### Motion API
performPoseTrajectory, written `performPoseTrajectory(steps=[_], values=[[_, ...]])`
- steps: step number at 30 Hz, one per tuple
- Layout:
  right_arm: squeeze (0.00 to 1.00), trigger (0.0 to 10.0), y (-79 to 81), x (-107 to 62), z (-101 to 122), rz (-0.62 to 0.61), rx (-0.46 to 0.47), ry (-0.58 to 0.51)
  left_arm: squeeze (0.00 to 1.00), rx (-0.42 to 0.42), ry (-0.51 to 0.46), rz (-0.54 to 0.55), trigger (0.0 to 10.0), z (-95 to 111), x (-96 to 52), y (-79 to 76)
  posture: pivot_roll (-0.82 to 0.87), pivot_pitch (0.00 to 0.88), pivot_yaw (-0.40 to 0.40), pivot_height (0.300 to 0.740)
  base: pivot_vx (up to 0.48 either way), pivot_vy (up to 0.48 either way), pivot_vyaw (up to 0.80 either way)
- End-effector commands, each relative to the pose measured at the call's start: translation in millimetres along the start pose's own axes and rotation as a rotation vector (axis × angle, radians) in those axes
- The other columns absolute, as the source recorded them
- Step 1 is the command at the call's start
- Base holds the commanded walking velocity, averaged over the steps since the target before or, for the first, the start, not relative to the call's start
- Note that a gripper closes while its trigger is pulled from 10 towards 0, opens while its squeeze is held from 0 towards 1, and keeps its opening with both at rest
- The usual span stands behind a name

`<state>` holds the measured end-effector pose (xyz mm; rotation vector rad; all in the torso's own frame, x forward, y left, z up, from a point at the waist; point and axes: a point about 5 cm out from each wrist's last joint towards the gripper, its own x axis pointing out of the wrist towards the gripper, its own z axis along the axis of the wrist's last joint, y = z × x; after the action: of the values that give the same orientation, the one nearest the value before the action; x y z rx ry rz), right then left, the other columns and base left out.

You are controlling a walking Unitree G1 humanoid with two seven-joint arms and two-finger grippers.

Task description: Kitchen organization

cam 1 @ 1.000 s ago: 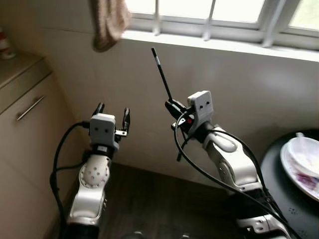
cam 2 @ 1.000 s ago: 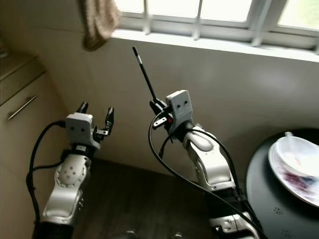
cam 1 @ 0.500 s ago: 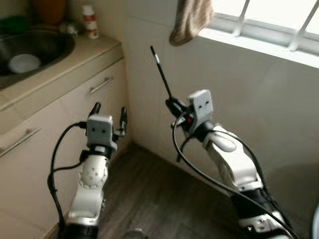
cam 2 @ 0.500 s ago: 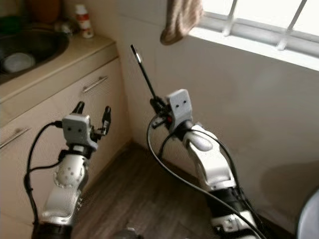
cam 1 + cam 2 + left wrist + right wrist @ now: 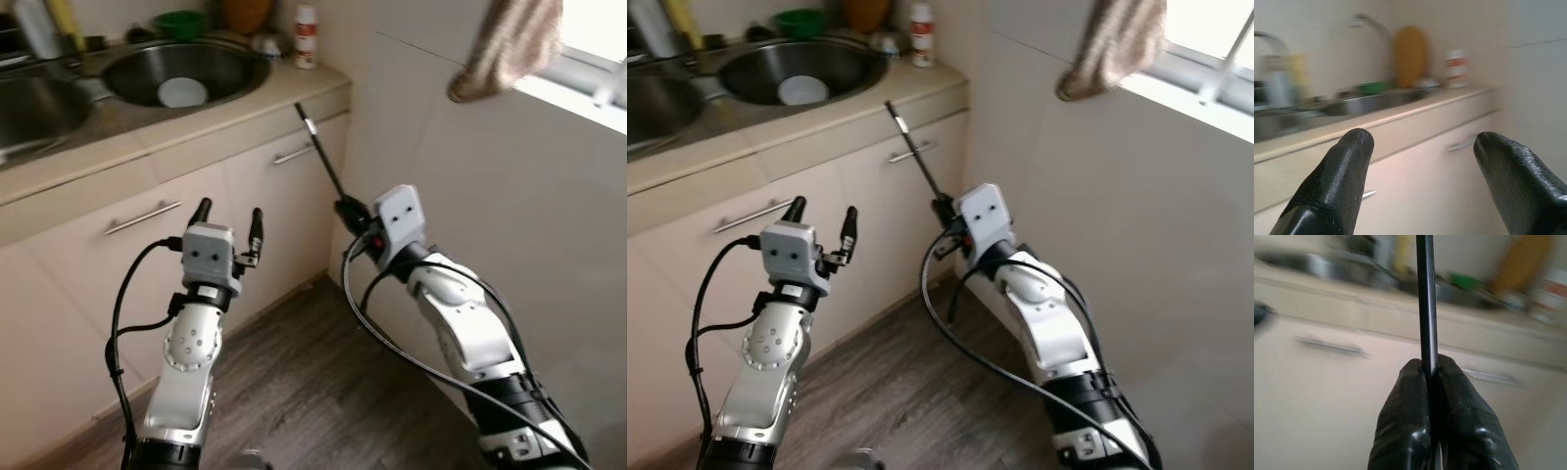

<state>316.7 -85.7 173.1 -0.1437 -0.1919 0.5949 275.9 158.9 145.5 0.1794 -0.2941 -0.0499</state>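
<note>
My right gripper [image 5: 350, 210] is shut on a thin black utensil handle [image 5: 321, 157] that sticks up and away from it, tilted toward the counter; the right wrist view shows both fingers [image 5: 1410, 426] pinched on the rod [image 5: 1426, 308]. The utensil's lower end hangs below the gripper. My left gripper [image 5: 228, 215] is raised in front of the cabinets, open, with nothing between its fingertips [image 5: 1347, 161]. A round steel sink [image 5: 230, 73] with a white bowl [image 5: 182, 92] in it lies in the counter beyond.
Beige cabinet doors with bar handles [image 5: 142, 216] run under the countertop [image 5: 147, 137]. A small bottle [image 5: 307, 49], a green bowl [image 5: 181, 22] and an orange board stand behind the sink. A brown cloth [image 5: 509, 49] hangs beside the window on the right. Dark wood floor [image 5: 294, 392] lies below.
The camera has swung left: the sink and counter have come into view, and the window and cloth have slid right. Both grippers keep their pose, the right still holding the utensil.
</note>
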Motion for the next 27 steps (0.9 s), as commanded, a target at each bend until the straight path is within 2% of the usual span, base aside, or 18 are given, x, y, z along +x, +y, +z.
performPoseTrajectory(steps=[1,7,13,18,27], values=[[0.0,0.0,-2.3,-0.1,6.2,-0.017,-0.047,-0.046,0.0,-0.005,-0.045,0.006,10.0,8.6,2.0,-1.5,0.06,0.01,-0.053,0.74,0.0,0.0,0.8],[0.0,0.0,-1.2,1.9,17.3,-0.058,-0.113,-0.145,0.0,-0.003,-0.067,0.018,10.0,11.8,2.2,0.2,0.06,0.01,-0.053,0.74,0.0,0.0,0.8],[0.0,0.0,0.9,2.7,24.0,-0.084,-0.132,-0.216,0.0,-0.003,-0.07,0.019,10.0,12.0,2.3,0.7,0.06,0.013,-0.052,0.74,0.0,0.0,0.63],[0.0,0.0,2.4,2.7,26.6,-0.111,-0.101,-0.273,0.0,-0.003,-0.07,0.018,10.0,11.9,1.8,0.0,0.06,0.013,-0.052,0.74,0.0,0.0,0.0],[0.0,0.0,-2.2,0.9,26.8,-0.184,-0.111,-0.315,0.0,-0.008,-0.08,0.022,10.0,13.5,2.0,0.6,0.06,0.015,-0.051,0.74,0.086,0.0,0.0]])
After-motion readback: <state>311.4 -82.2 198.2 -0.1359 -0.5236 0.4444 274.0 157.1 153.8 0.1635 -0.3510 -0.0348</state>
